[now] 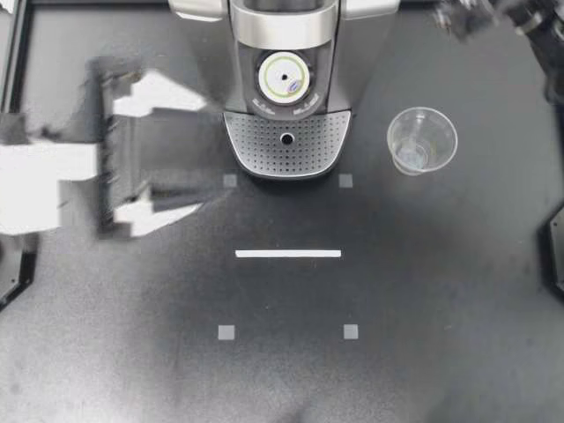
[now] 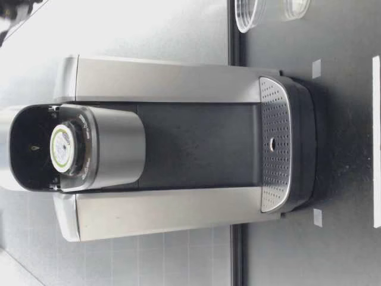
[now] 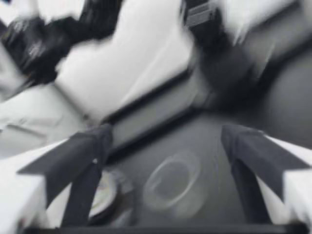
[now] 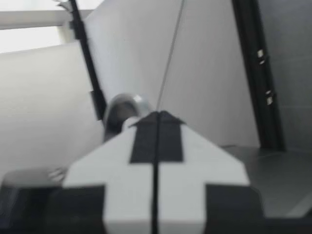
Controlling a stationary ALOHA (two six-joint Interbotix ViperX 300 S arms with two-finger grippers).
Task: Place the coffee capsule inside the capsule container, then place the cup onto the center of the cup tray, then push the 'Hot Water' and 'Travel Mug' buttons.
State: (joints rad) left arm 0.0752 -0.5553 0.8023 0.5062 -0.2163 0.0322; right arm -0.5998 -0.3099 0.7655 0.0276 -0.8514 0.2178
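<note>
Top view: the coffee capsule (image 1: 285,79) sits in the capsule container (image 1: 322,84), upper centre. The cup (image 1: 421,141) stands right of the cup tray (image 1: 256,141) (not on it), my left gripper (image 1: 204,156) gapes empty mid-left, and my right gripper (image 1: 463,16) blurs upper right. Right wrist view: it is clenched on nothing, so by my judgement the cup and the buttons remain.

Black table (image 1: 106,370) (white tape marks (image 1: 288,254)), pale wall (image 2: 149,27) behind

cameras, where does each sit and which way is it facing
top: overhead, facing down on coffee machine, cup, open left gripper, right gripper.
low: above the table, angled down at the machine's front; no arm shows.
left wrist: on my left arm, looking past its gripper at the cup.
right wrist: on my right arm, shut gripper toward a wall.
shared: top, low and left wrist show the cup.
</note>
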